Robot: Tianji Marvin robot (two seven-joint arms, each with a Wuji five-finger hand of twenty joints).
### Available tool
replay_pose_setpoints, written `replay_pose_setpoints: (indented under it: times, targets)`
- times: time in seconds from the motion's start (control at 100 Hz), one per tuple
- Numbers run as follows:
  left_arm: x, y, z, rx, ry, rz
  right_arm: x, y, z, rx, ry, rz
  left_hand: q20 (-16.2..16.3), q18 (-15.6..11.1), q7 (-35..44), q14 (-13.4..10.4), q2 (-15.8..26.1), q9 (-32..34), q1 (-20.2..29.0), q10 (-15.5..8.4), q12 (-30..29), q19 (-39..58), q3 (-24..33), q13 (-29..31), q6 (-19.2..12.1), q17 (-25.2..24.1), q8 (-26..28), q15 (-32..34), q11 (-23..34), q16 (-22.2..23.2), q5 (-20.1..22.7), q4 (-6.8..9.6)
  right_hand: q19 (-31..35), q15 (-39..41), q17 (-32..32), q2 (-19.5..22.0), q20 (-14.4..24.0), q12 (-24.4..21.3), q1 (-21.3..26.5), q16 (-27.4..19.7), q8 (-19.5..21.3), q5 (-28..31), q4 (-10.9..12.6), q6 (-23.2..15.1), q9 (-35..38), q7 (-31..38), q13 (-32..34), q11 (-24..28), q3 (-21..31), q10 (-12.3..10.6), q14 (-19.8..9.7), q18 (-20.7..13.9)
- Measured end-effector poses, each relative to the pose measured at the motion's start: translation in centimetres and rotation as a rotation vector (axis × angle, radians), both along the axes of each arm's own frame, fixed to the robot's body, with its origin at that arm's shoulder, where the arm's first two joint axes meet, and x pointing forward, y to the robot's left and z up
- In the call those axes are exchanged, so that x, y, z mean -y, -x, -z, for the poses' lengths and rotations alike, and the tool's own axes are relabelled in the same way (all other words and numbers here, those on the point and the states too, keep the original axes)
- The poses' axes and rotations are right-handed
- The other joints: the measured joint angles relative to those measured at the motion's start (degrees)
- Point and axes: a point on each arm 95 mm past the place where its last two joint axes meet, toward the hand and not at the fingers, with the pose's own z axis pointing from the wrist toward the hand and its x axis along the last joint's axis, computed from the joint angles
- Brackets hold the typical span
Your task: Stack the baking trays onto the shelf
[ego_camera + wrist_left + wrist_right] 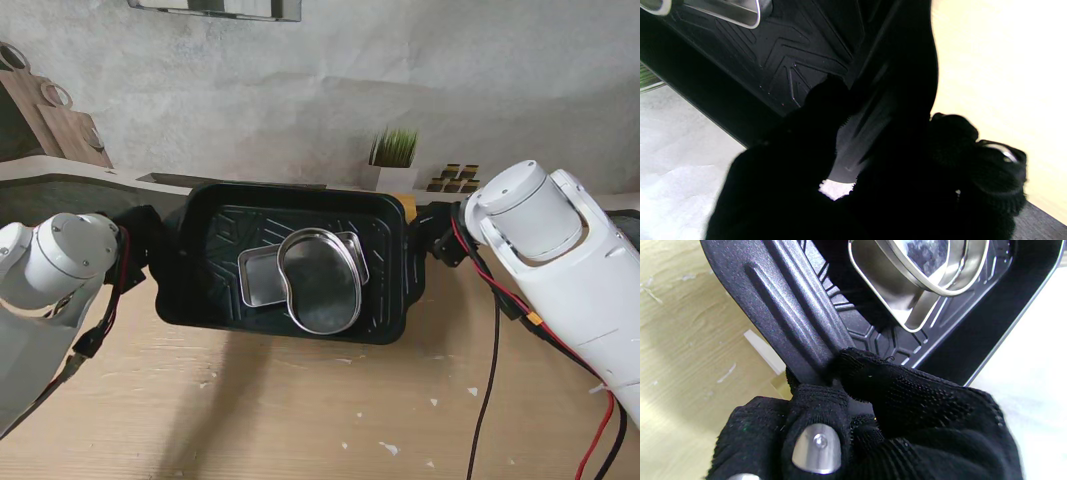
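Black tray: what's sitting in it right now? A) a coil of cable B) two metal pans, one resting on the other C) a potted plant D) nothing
B: the black tray holds a rectangular metal pan with a rounded metal pan resting on it, while the left hand and right hand grip its ends.
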Motion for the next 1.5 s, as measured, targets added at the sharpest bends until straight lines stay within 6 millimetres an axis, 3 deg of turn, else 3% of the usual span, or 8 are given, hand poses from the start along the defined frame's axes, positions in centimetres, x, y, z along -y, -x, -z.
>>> replay_pose_setpoints:
  times: [0.24, 0.67, 0.92, 1.5]
  targets:
    - [0.8, -3.0, -0.1, -0.007, 0.012, -0.002, 0.6, -2.5, -0.9, -0.002, 0.017, 0.039, 0.00, -0.01, 0.00, -0.01, 0.00, 0.00, 0.00, 0.00, -0.07, 0.00, 0.00, 0.00, -0.07, 0.00, 0.00, 0.02, -0.23, 0.00, -0.02, 0.00, 0.00, 0.17, 0.00, 0.00, 0.01, 0.36, 0.00, 0.01, 0.00, 0.53, 0.01, -0.69, 0.00, -0.51, 0.00, 0.00, -0.11, 0.00, -0.04, -0.02]
    - [2.6, -7.2, 0.5, -0.005, 0.019, -0.060, 1.7, -6.6, -0.4, 0.030, 0.026, 0.104, 0.00, -0.01, 0.54, -0.02, 0.00, -0.01, 0.09, 0.00, 0.13, 0.02, 0.13, 0.00, -1.22, -0.09, 0.08, 0.04, -0.41, 0.01, -0.02, 0.00, 0.00, 0.75, 0.18, -0.09, 0.10, 3.05, -0.10, 0.04, 0.00, 0.69, 0.01, -1.63, 0.08, -2.72, 0.59, 0.01, -1.15, 0.06, -0.40, -0.13]
    - [3.0, -8.6, 0.8, 0.027, 0.031, -0.105, 1.6, -8.1, -0.2, 0.053, 0.018, 0.133, 0.80, 1.49, 1.25, 1.64, 0.00, -0.01, 0.11, 0.00, 1.46, 0.82, 0.16, 0.00, -2.69, -0.52, 0.21, 1.24, 1.18, 0.92, -0.02, 0.00, 0.01, 0.83, 0.18, -0.18, 0.16, 3.69, -0.16, 0.06, 0.00, 0.49, 0.01, -1.63, 0.27, -2.95, 0.67, 0.01, -1.74, -0.02, -0.44, -0.14]
    - [2.7, -9.5, 0.2, -0.009, 0.060, -0.116, 1.8, -9.0, -1.3, 0.012, -0.025, 0.163, 0.81, 1.68, 2.55, 2.07, 0.00, -0.01, 0.15, 0.00, 1.47, 1.03, 0.63, 0.00, -3.38, -0.21, 0.26, 0.96, 1.18, 0.90, -0.02, 0.00, 0.02, 1.17, 0.18, 0.78, 1.34, 3.71, 0.01, 0.09, -0.01, 0.47, 0.01, -1.60, -0.40, -2.84, 0.69, 0.01, -1.76, -0.08, -0.44, -0.14]
